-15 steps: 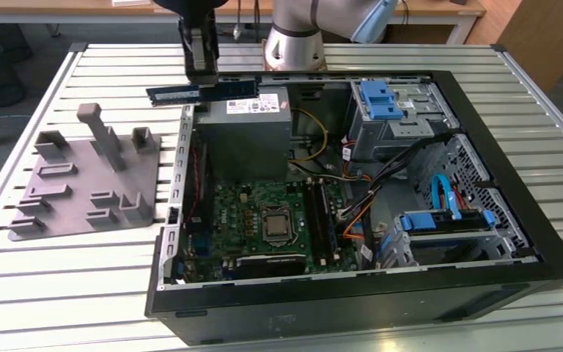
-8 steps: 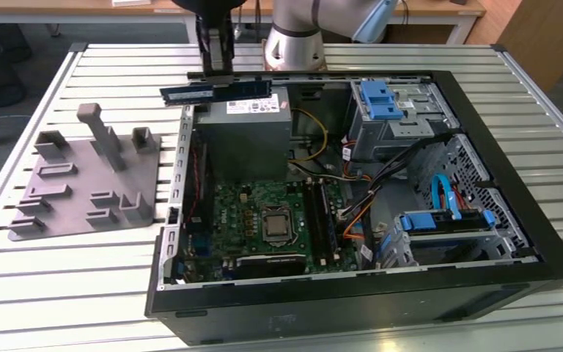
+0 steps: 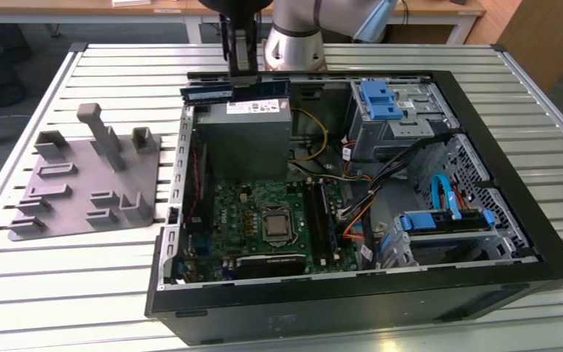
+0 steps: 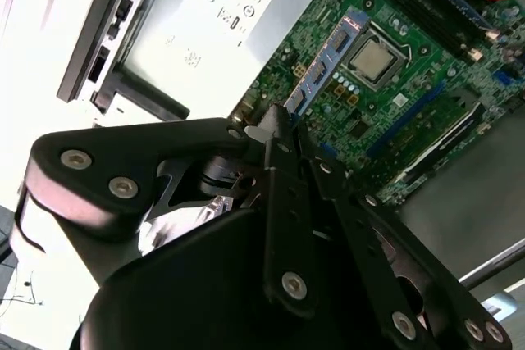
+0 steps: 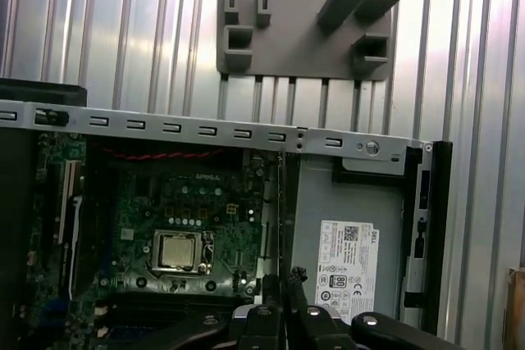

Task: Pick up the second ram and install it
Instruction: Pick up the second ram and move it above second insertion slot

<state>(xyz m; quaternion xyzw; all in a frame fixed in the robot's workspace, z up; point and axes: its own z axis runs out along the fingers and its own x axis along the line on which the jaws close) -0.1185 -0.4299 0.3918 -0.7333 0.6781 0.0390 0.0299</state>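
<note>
The pincer (image 3: 241, 72) is closed on the ram (image 3: 213, 92). It grips the stick by its upper long edge near the middle, so the stick hangs level with its length running across the exterior view. The ram is in the air at the far rim of the open case (image 3: 516, 242), just above the power supply (image 3: 247, 125). It is well apart from the slots (image 3: 321, 213), which lie beside the processor (image 3: 276, 224) on the green board (image 3: 237, 209).

In the second wrist view the fingers (image 4: 279, 170) press flat on either side of the stick. Its blue strip with a row of chips reaches out beyond them (seen nearly edge-on), over the edge of the power supply and the green board below. In the first wrist view the ram is a thin dark line extending from the pincer, along the seam between the board and the power supply.

The grey tray (image 3: 76, 183) with its upright posts stands on the slatted tabletop (image 3: 67, 279) at the exterior view's left, just beside the case. The arm (image 3: 296, 40) stands behind the case's far rim.
</note>
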